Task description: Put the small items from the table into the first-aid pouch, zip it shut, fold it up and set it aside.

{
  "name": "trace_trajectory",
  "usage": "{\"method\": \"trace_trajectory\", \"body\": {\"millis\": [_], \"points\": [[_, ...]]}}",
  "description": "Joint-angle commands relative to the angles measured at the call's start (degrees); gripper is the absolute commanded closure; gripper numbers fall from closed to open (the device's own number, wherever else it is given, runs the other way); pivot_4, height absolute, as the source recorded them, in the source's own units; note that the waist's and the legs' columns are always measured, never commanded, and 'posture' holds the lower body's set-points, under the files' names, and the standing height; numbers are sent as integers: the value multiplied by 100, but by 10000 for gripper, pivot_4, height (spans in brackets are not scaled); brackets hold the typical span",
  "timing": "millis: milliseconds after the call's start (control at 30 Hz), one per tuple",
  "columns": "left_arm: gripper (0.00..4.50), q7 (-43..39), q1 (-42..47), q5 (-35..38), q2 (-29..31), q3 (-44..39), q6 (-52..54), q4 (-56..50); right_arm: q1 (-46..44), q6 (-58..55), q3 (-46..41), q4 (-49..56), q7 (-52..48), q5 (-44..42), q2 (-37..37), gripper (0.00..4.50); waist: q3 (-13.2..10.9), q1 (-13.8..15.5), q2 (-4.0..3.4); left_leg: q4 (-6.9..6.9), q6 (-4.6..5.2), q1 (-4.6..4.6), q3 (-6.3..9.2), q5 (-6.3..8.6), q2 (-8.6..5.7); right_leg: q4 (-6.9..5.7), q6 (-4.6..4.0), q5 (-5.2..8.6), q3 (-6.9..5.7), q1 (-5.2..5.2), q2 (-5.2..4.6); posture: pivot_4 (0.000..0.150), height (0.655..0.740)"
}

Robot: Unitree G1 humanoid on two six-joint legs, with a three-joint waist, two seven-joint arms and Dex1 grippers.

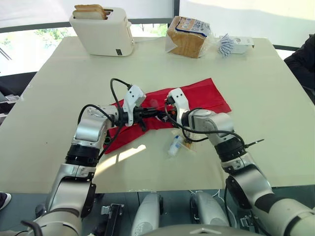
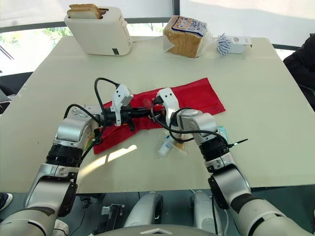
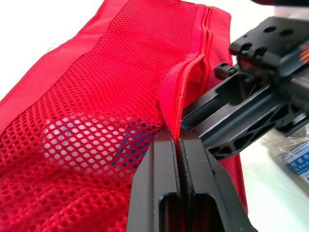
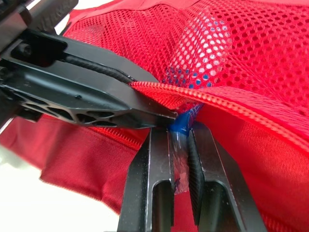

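1. The step in hand is the loading. I judge the filling is partway done, with the zipping, folding and setting aside not yet begun.
2. The red fabric first-aid pouch (image 1: 206,96) lies unfolded and flat near the middle of the pale beige table (image 1: 256,78). It runs slantwise from my near left to my far right, and my two grippers meet over its middle.
3. My left gripper (image 3: 179,137) is pinched tight, fingers pressed together on the red zipper lip (image 3: 179,87) of the pouch's pocket. It lifts that edge so a mouth opens.
4. My right gripper (image 4: 181,129) is narrowed around a small clear packet with blue print (image 4: 186,118). The packet's rear end sits at the mouth, just under the raised lip and beside the tip of my left finger.
5. The next move, as I judge it, is to let the packet go at the mouth, with the left pinch holding so the mouth does not fall shut.
6. The pocket's face is red open mesh (image 3: 96,121), soft and slack. Pale and blue-printed shapes show through it, so most of the packet seems to be inside already.
7. A small white tube with a blue end (image 1: 173,146) lies on the table just beside the pouch's near edge, with a little brown item next to it. Both seem to be still waiting.
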State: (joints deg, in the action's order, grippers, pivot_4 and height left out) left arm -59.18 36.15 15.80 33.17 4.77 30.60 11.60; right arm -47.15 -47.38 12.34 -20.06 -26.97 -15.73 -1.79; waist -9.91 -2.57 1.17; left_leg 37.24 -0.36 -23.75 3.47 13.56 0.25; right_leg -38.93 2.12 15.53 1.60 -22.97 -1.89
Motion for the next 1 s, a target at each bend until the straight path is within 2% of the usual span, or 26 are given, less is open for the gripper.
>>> {"method": "trace_trajectory", "body": {"millis": [33,167,267,300,400,533,767,900,1000], "points": [[45000,-236,170,37,-25,109,-238,-225,-293,561,-16,-354,-121,53,-284,44458,0,-2,0,0,0,0,0,0,0,0,0,0,0,0,0,1500,7400],[45000,-360,169,-130,-28,233,-562,0,-281,961,27,-657,-394,200,-225,44458,0,3,0,-2,-3,2,-1,-2,0,1,0,0,1,0,1,1500,7400],[45000,-534,265,-278,-59,353,-877,319,-15,883,-11,-139,-794,116,164,34504,0,29,0,-1,-4,1,-1,-2,-1,2,0,0,-1,1,0,1500,7400],[45000,-597,322,-315,-82,388,-977,448,98,809,-47,175,-943,34,333,32844,0,45,0,0,-4,0,-5,-2,-4,3,0,0,-4,3,-2,1500,7400],[45000,-845,564,-535,-166,571,-1516,1047,523,329,-46,1435,-1486,-203,1152,23950,-3,98,-4,4,-3,-9,-5,-2,-10,6,0,0,-8,3,-9,1500,7400],[45000,-1108,945,-742,-388,741,-2116,1799,1030,-208,-252,2845,-1777,-501,2146,23950,-3,101,-5,10,3,-8,-8,1,-12,5,1,0,-9,6,-10,1500,7400],[45000,-1473,1738,-1120,-1079,960,-3368,3328,2261,-953,-1293,4878,-1951,-1164,3755,23950,-3,200,-3,11,5,-12,-13,3,-12,12,2,1,-17,14,-10,1500,7400],[45000,-1736,2080,-1221,-1491,980,-3902,3987,2991,-983,-2040,5560,-2005,-1667,4134,23950,-3,195,-2,15,6,-10,-10,3,-13,14,3,1,-22,23,-10,1500,7400],[45000,-2090,2193,-1318,-1571,1002,-4339,4256,3627,-518,-2520,6053,-2084,-1705,4359,23950,-4,182,-1,16,6,-10,-10,3,-13,13,3,2,-23,24,-9,1500,7400]]}}
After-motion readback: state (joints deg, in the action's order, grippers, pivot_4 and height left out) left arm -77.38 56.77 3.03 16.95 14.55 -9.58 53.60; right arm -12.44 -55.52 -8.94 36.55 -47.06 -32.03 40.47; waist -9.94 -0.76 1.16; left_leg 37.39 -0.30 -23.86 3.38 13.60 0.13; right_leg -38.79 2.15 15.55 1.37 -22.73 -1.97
